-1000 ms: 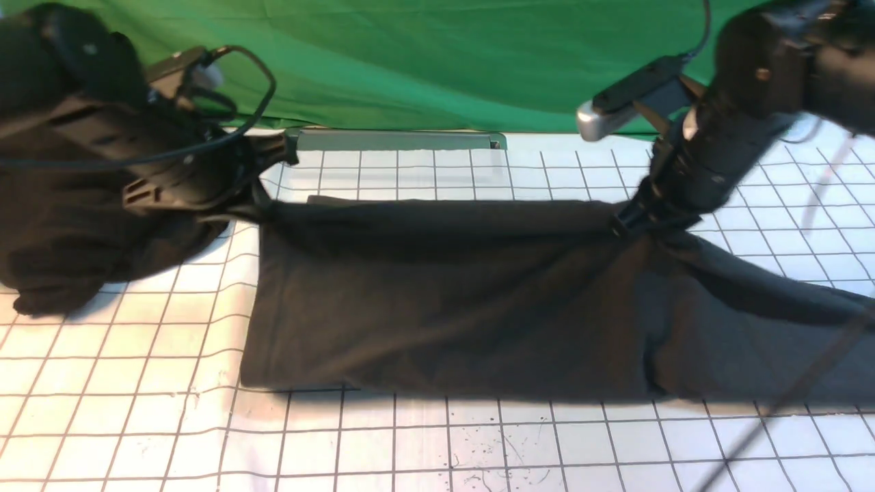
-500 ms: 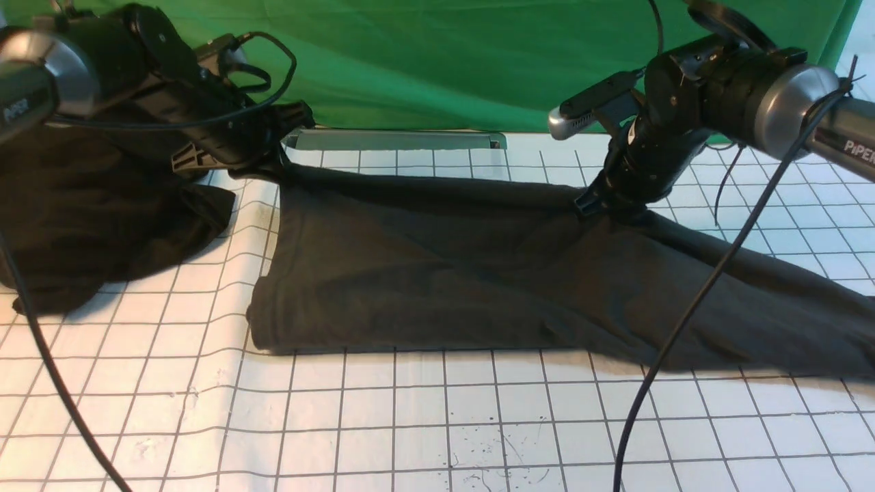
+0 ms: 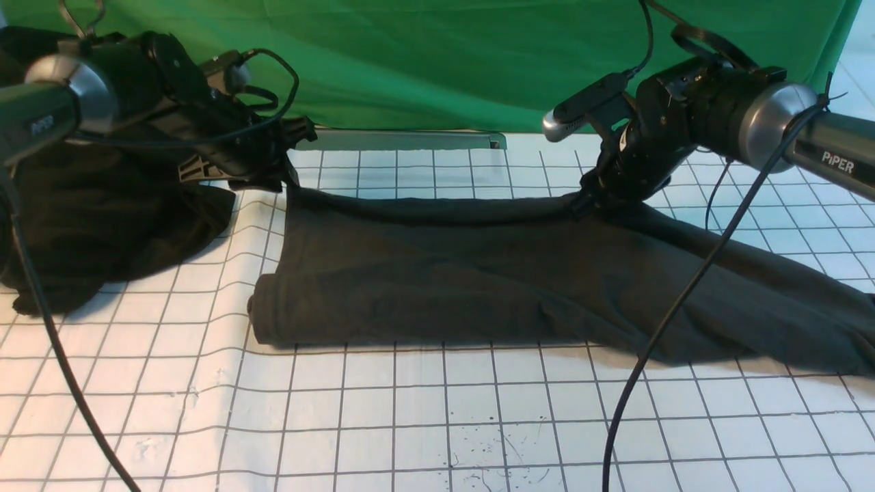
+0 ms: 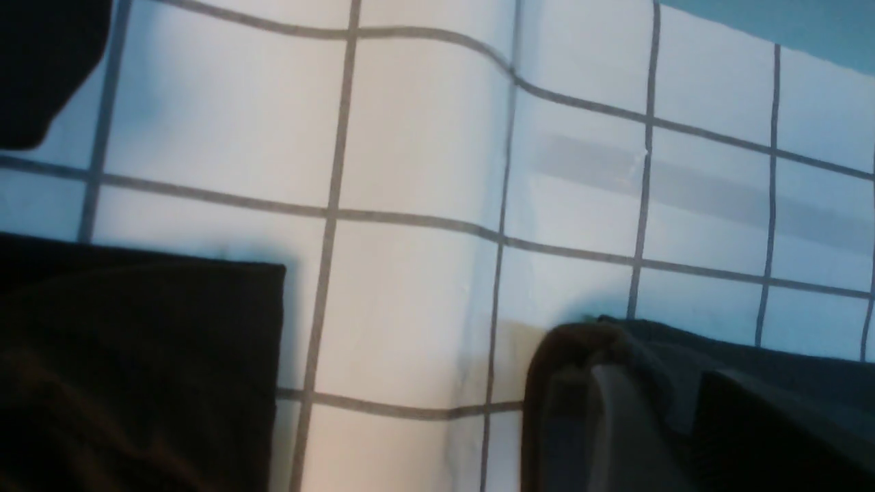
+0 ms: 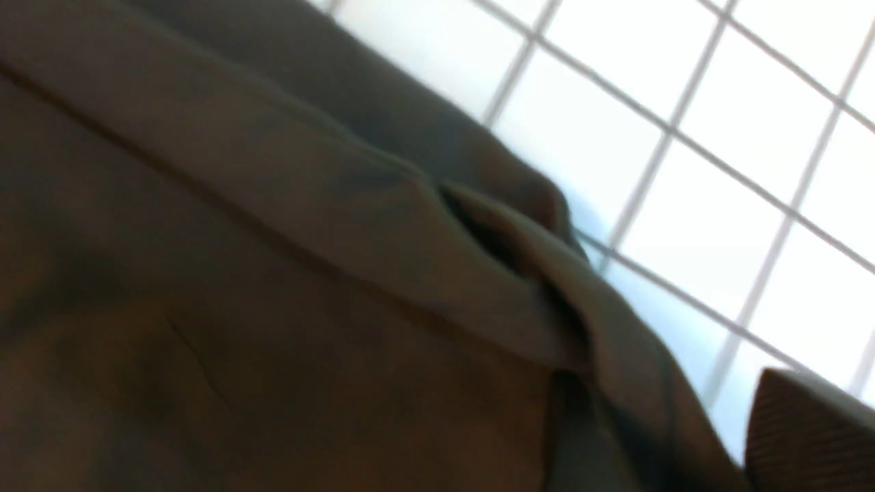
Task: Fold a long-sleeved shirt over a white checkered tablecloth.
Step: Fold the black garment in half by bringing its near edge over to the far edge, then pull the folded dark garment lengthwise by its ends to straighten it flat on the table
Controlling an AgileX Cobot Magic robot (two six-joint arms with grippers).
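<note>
The long-sleeved shirt [image 3: 465, 273], dark charcoal, lies folded into a long band on the white checkered tablecloth [image 3: 437, 424]. One sleeve trails off to the right. My left gripper [image 3: 292, 179] sits at the shirt's far left corner, jaws apart. That corner [image 4: 683, 355] lies loosely over one finger [image 4: 574, 417]. My right gripper [image 3: 580, 203] rests on the shirt's far edge, right of the middle. It is open: its ribbed pad [image 5: 806, 430] stands clear of the cloth fold [image 5: 519, 239], with tablecloth showing between them.
A blacker heap of cloth [image 3: 102, 225] lies at the left under my left arm. A green backdrop [image 3: 424, 61] and a grey metal strip [image 3: 396, 140] close off the back. Black cables [image 3: 683, 301] hang across the shirt's right part and down the left side.
Both grippers carried the shirt's far edge away from me, then set it down; the shirt now lies flatter and farther back. Both have opened.
</note>
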